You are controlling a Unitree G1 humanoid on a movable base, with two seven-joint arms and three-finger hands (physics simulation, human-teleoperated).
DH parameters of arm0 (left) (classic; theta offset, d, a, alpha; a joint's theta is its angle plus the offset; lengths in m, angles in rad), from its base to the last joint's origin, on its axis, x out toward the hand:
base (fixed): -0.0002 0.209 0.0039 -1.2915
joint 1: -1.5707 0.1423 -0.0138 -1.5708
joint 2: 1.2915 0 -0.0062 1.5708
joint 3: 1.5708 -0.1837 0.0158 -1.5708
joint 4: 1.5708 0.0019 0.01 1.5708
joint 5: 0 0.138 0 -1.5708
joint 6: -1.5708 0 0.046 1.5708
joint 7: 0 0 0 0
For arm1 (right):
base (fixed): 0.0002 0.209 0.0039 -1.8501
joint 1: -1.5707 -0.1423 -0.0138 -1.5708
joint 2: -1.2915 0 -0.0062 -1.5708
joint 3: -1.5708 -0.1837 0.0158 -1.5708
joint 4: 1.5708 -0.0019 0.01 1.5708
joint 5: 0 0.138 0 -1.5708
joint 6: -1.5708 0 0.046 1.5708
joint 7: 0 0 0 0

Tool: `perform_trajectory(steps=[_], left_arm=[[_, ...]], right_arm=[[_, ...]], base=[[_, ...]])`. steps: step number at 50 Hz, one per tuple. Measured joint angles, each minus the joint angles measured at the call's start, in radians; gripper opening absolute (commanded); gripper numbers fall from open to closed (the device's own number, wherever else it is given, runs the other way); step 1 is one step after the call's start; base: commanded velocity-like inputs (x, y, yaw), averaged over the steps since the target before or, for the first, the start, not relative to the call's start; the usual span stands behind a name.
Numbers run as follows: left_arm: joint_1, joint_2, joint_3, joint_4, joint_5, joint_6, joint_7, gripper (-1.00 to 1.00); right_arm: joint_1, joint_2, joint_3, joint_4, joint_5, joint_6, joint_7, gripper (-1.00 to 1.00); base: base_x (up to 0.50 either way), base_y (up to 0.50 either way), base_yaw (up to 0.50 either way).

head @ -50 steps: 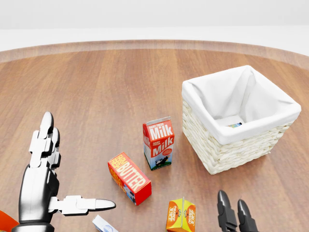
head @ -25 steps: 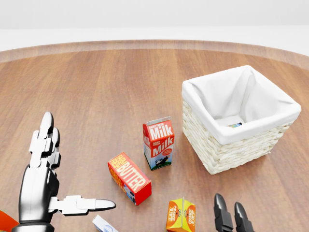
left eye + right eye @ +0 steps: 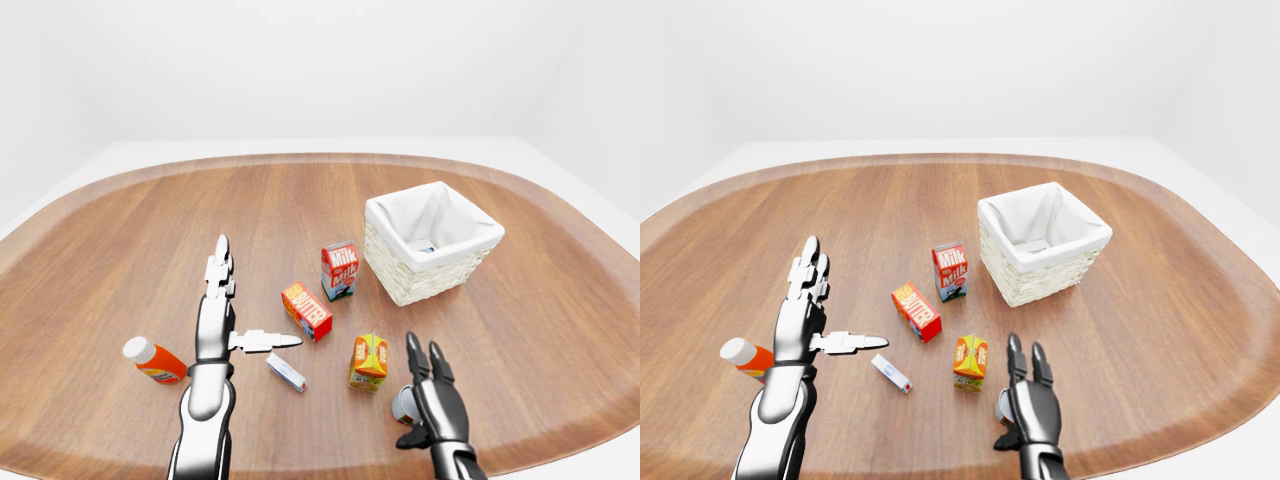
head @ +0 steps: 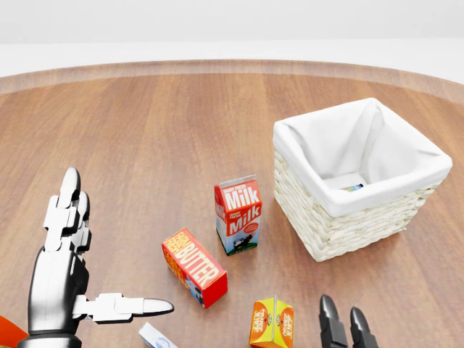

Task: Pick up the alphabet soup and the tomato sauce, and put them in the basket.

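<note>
A small can with a grey lid (image 3: 401,403) stands on the wooden table at the bottom of the left-eye view, right beside my right hand (image 3: 424,372); its label does not show. The hand's dark fingers are spread open, next to the can and not closed round it. The white-lined wicker basket (image 4: 341,225) stands at the right; a small item with a blue label (image 4: 353,188) lies at its bottom. My left hand (image 3: 240,310) is open and empty, fingers straight, thumb out to the right, left of the butter box.
A milk carton (image 4: 238,214), a red butter box (image 4: 194,267), an orange juice carton (image 4: 272,322) and a small white box (image 3: 286,372) lie between the hands and the basket. An orange bottle (image 3: 153,360) lies left of my left arm.
My right hand has sunk a little lower in the head view. The left hand and the objects have not moved.
</note>
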Motion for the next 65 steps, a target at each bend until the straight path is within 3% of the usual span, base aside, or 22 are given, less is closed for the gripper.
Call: perform_trajectory(steps=[33, 35, 36, 65], left_arm=[[0.001, 0.0, 0.0, -0.002, -0.001, 0.0, -0.001, 1.0], [0.002, 0.0, 0.0, -0.002, -0.001, 0.0, -0.001, 1.0], [0.002, 0.0, 0.0, -0.002, -0.001, 0.0, -0.001, 1.0], [0.003, 0.0, -0.001, -0.004, 0.0, 0.0, -0.001, 1.0]], right_arm=[[-0.026, -0.002, 0.019, 0.096, -0.026, 0.0, -0.046, 1.0], [-0.027, -0.002, 0.021, 0.101, -0.028, 0.0, -0.048, -0.84], [-0.027, -0.003, 0.021, 0.103, -0.029, 0.0, -0.049, -1.0], [0.007, -0.008, 0.028, 0.053, -0.034, 0.0, -0.006, -1.0]], base=[[0.0, 0.0, 0.0], [0.0, 0.0, 0.0], [0.0, 0.0, 0.0], [0.0, 0.0, 0.0]])
